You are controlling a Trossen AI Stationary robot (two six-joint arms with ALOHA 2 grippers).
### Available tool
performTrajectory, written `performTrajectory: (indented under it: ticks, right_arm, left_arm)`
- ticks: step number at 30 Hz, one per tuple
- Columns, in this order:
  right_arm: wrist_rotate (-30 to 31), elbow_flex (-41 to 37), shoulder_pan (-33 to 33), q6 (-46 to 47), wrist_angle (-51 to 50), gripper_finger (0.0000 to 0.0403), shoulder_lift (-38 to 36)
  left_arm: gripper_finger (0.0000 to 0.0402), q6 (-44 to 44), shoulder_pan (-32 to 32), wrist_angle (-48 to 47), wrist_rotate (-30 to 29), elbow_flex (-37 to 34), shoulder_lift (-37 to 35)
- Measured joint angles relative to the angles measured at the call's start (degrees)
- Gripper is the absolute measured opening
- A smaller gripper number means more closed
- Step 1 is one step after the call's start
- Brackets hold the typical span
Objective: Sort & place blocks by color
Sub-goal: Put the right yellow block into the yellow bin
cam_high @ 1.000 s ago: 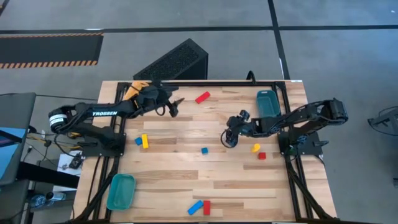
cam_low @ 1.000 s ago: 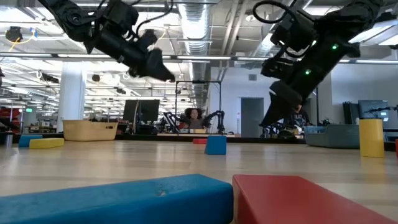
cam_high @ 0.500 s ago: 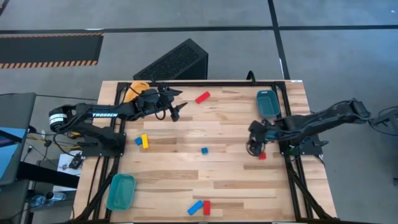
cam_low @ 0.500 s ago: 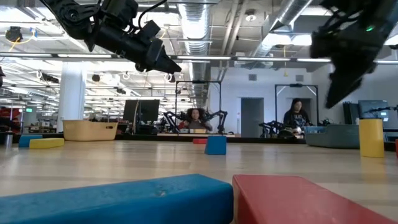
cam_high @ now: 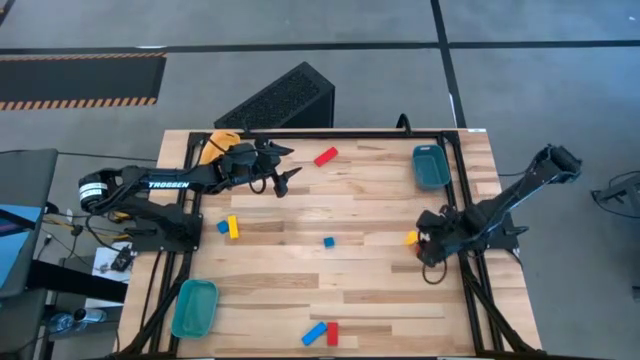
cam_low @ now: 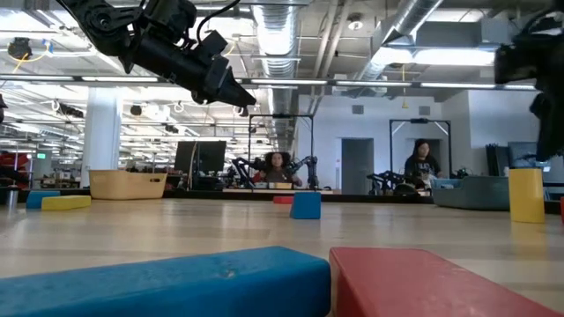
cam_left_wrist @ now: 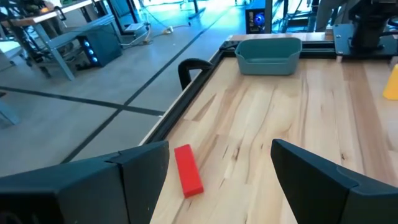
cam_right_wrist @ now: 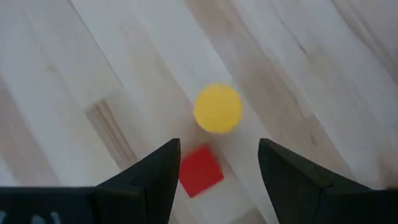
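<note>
Small blocks lie scattered on the wooden table. My left gripper (cam_high: 283,172) is open and hovers near the far edge. A red bar (cam_left_wrist: 188,169) lies flat ahead of it, between its fingers in the left wrist view. My right gripper (cam_high: 432,250) is open and points down over a red cube (cam_right_wrist: 200,171) and a yellow round block (cam_right_wrist: 217,108) near the right edge. The cube shows between the fingers, close to one of them. Other blocks: a blue cube (cam_high: 328,241), a yellow bar (cam_high: 233,227) beside a blue piece (cam_high: 222,228), and a blue bar (cam_high: 314,333) beside a red bar (cam_high: 332,333).
A teal tray (cam_high: 431,166) sits at the far right corner and another teal tray (cam_high: 194,307) at the near left. A yellow tray (cam_high: 215,145) lies partly under my left arm. A black frame rims the table. People show in the room beyond.
My right gripper has swung from the table's middle toward the right and near edges and now hangs over the red cube and yellow block. My left gripper has edged slightly toward the red bar. No block has moved.
</note>
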Motion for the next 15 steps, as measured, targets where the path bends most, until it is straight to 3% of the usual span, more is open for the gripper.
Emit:
performTrajectory:
  ticks: [9,15]
  right_arm:
    - [7.71,-0.23,8.9,7.69,-0.29,0.0241,3.4]
    - [9.7,-6.01,10.42,8.54,6.0,0.0241,3.53]
  left_arm:
    - [0.0272,1.64,0.0,0.67,0.06,0.0,0.0]
    - [0.0272,1.85,0.0,0.88,2.77,0.0,0.0]
